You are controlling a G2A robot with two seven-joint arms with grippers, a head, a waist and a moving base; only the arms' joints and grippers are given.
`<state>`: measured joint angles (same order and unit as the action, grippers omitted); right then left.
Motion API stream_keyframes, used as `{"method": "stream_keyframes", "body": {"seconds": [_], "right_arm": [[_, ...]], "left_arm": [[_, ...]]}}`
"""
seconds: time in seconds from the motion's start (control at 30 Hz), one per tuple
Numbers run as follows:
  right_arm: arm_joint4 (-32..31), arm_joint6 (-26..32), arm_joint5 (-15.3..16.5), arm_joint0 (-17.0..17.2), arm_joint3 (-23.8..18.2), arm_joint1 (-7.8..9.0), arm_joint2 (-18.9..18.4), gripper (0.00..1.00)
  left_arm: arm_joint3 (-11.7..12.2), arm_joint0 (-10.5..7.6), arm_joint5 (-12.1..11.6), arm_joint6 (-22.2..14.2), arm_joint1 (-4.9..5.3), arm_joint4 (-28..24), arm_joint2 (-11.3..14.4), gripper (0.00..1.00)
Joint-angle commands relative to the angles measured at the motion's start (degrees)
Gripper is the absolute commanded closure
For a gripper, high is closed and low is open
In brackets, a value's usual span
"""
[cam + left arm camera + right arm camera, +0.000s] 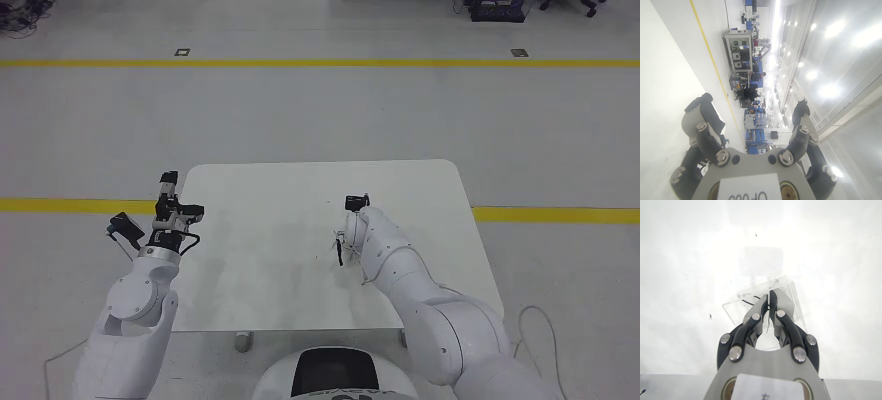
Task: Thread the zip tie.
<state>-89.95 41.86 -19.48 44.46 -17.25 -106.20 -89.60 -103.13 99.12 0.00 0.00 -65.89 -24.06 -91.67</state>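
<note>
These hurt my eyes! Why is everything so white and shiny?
Left wrist view: ceiling lamps flare into bright blobs. Right wrist view: the white table glares, the clear box nearly vanishes, the black zip tie shows plainly.

The surface (687, 256) is looking smooth, white and faintly glossy. The right gripper (769, 302) is showing a brushed metal plate, shiny rivets, matt black links and ribbed rubbery pads on its jaws. The zip tie (768, 325) is appearing as thin black plastic. The clear box (797, 307) is gleaming like glossy acrylic. The left gripper (753, 102) is showing matching metal and matt black.
</note>
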Motion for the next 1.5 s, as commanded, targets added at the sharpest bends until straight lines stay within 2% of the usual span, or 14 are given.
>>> {"method": "stream_keyframes", "body": {"seconds": [0.0,0.2,0.87,1.07,1.47], "right_arm": [[0.00,-0.15,0.00,-0.18,0.28,0.05,0.04,0.90],[0.00,-0.56,0.00,-0.48,0.58,0.09,0.14,0.82],[0.00,1.06,0.00,-0.80,0.70,0.25,2.10,0.76],[0.00,1.68,0.00,-1.10,1.41,0.44,2.12,0.80],[0.00,1.39,0.00,-1.90,2.96,0.69,1.49,0.96]], "left_arm": [[0.00,0.00,0.00,0.00,0.00,0.00,0.00,0.00],[0.00,0.00,0.00,0.00,0.00,0.00,0.00,0.00],[0.00,0.00,0.00,0.00,0.00,0.00,0.00,0.00],[0.00,0.00,0.00,0.00,0.00,0.00,0.00,0.00],[0.00,0.00,0.00,0.00,0.00,0.00,0.00,0.00]]}}
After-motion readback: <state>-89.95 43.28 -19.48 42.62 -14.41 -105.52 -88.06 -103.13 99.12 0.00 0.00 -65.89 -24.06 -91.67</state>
